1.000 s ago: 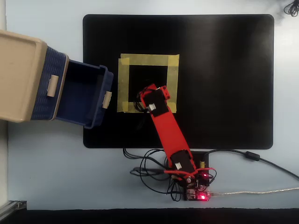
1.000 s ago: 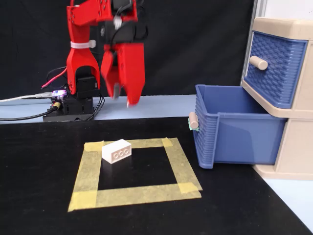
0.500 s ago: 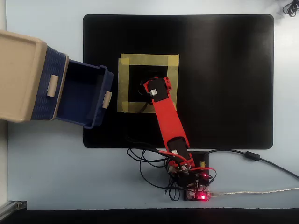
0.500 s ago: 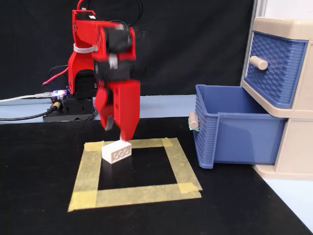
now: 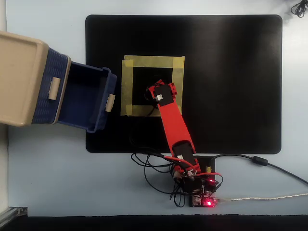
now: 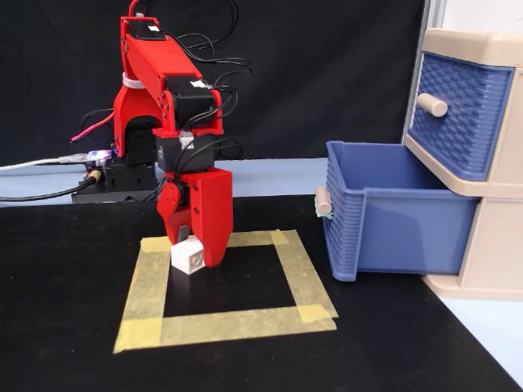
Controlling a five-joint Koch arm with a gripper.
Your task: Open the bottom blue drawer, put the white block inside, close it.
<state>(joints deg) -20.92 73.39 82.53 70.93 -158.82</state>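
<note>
The white block (image 6: 187,256) lies on the black mat at the back left of a yellow tape square (image 6: 231,325). My red gripper (image 6: 195,255) is lowered onto it and stands open, one jaw behind the block and the broad jaw covering its right end. In the overhead view the arm's wrist hides the block, and the gripper (image 5: 155,92) sits inside the tape square (image 5: 153,61). The bottom blue drawer (image 6: 415,230) is pulled out of the beige cabinet (image 6: 490,253), with nothing visible inside. From above, the bottom blue drawer (image 5: 105,86) lies left of the tape square.
The upper blue drawer (image 6: 458,114) is shut above the open one. The open drawer's beige handle (image 6: 324,201) points toward the tape square. The arm's base with boards and cables (image 5: 195,190) sits at the mat's edge. A black mat (image 5: 231,82) covers the table.
The arm swung over the tape square and came down. The gripper, high above the mat a second ago, now stands around the white block. Block and drawer have not moved.
</note>
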